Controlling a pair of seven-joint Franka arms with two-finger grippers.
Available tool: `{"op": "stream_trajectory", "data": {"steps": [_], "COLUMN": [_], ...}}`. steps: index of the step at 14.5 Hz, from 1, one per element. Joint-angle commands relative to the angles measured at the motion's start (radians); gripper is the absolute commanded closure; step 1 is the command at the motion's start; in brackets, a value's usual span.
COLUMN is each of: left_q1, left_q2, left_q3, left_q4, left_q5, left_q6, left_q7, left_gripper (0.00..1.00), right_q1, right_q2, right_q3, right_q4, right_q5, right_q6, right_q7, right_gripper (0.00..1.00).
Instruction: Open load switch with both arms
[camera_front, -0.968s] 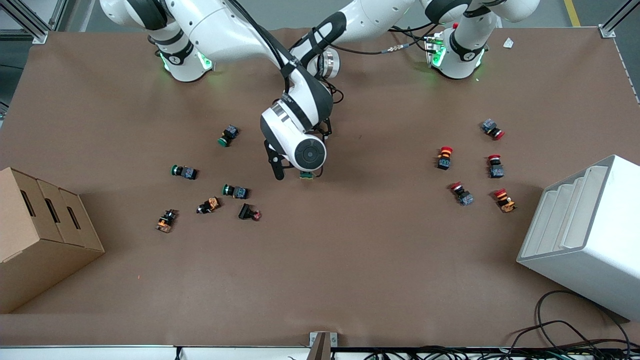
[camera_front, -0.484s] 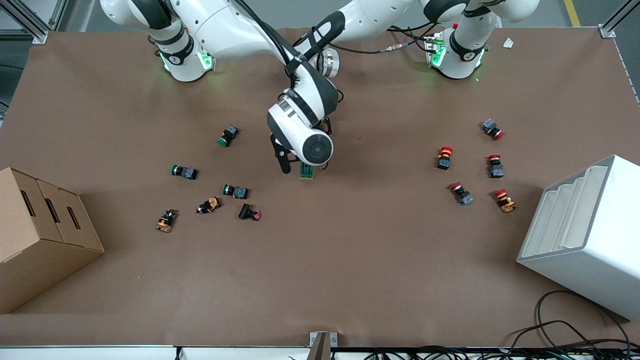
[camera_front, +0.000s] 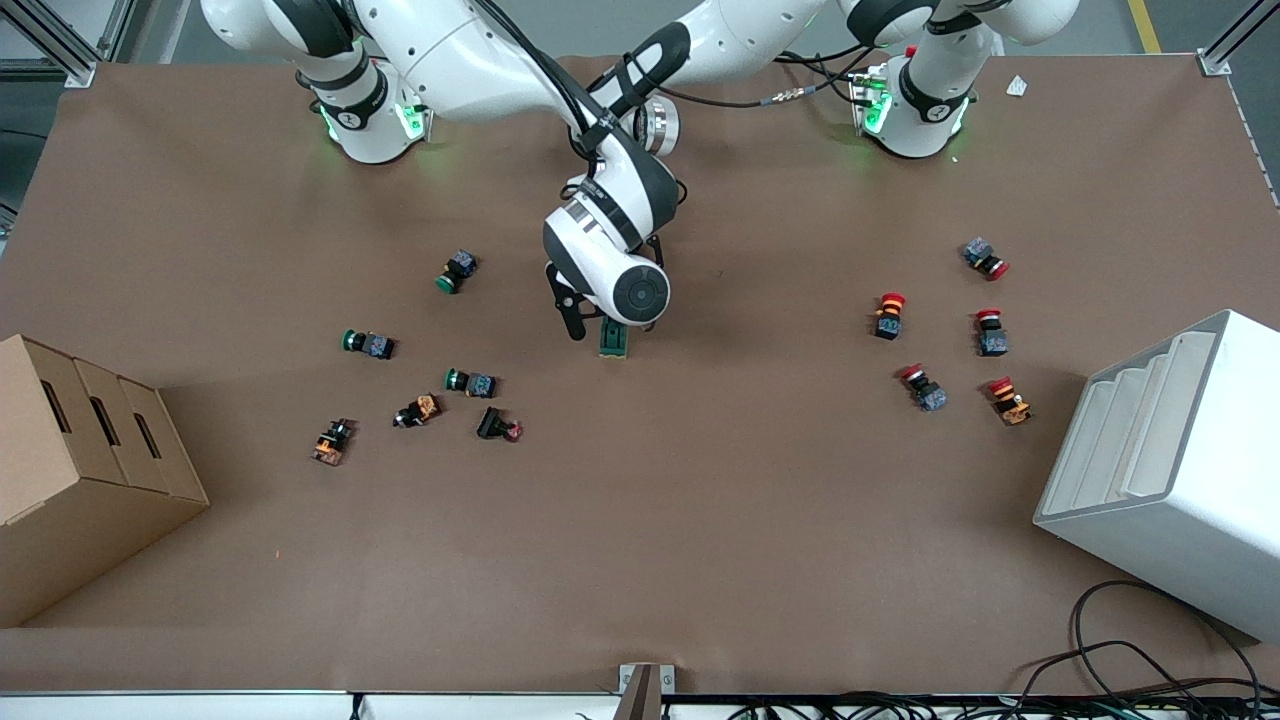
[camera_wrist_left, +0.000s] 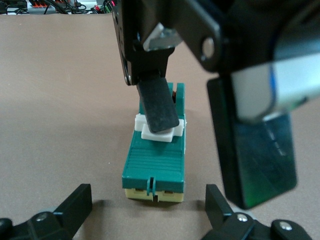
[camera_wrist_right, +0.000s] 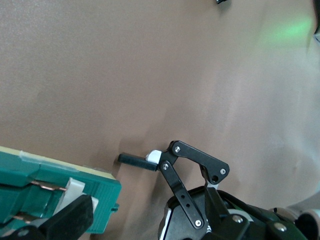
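Note:
The load switch (camera_front: 613, 342) is a dark green block on a cream base lying mid-table, also seen in the left wrist view (camera_wrist_left: 156, 155) and the right wrist view (camera_wrist_right: 50, 192). My right gripper (camera_front: 604, 330) is open over it. One of its fingers (camera_wrist_left: 158, 106) rests on the white lever (camera_wrist_left: 159, 134), and the other finger (camera_wrist_left: 255, 150) stands beside the block. My left gripper (camera_wrist_left: 147, 206) is open low at the switch's end, with its fingers apart on either side and not touching. In the front view the right arm's wrist hides it.
Green-capped push buttons (camera_front: 368, 344) lie toward the right arm's end and red-capped ones (camera_front: 890, 313) toward the left arm's end. A cardboard box (camera_front: 90, 470) and a white bin (camera_front: 1170, 470) stand at the table's ends. Cables (camera_front: 1130, 660) trail at the front edge.
The right arm's wrist has shifted slightly toward the bases and the left arm's end, so more of the green switch shows. The switch has stayed in place.

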Motion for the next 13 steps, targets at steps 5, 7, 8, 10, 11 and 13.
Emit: {"op": "stream_trajectory", "data": {"steps": [5,7,8,10,11,13], "left_q1": [-0.005,-0.003,-0.003,0.004,0.006,0.009], "left_q2": [0.067,0.061,0.050,0.036,0.024,-0.002], "left_q3": [0.004,0.003,0.000,-0.003,-0.005,-0.006], "left_q4": [0.034,0.037,0.040,0.052,0.065,0.100], "left_q5": [0.027,0.026,0.014,-0.034,-0.067,-0.152], "left_q6": [0.042,0.042,0.042,0.042,0.042,0.042], "left_q7": [0.000,0.012,0.036,0.099,0.124,0.197], "left_gripper": [0.00,0.01,0.01,0.01,0.01,0.01], "right_q1": [-0.062,-0.127,-0.170,-0.255,-0.307,-0.376], "right_q2": [-0.135,-0.210,-0.246,-0.316,-0.352,-0.395], "right_q3": [-0.040,-0.041,-0.041,-0.041,-0.041,-0.043], "right_q4": [0.013,0.000,-0.001,-0.001,-0.001,0.002], "right_q5": [-0.128,-0.164,-0.170,-0.242,-0.268,-0.313], "right_q6": [-0.136,-0.181,-0.191,-0.227,-0.236,-0.234], "right_q7": [-0.323,-0.526,-0.623,-0.862,-0.995,-1.215], "right_gripper": [0.00,0.00,0.00,0.00,0.00,0.00]}}
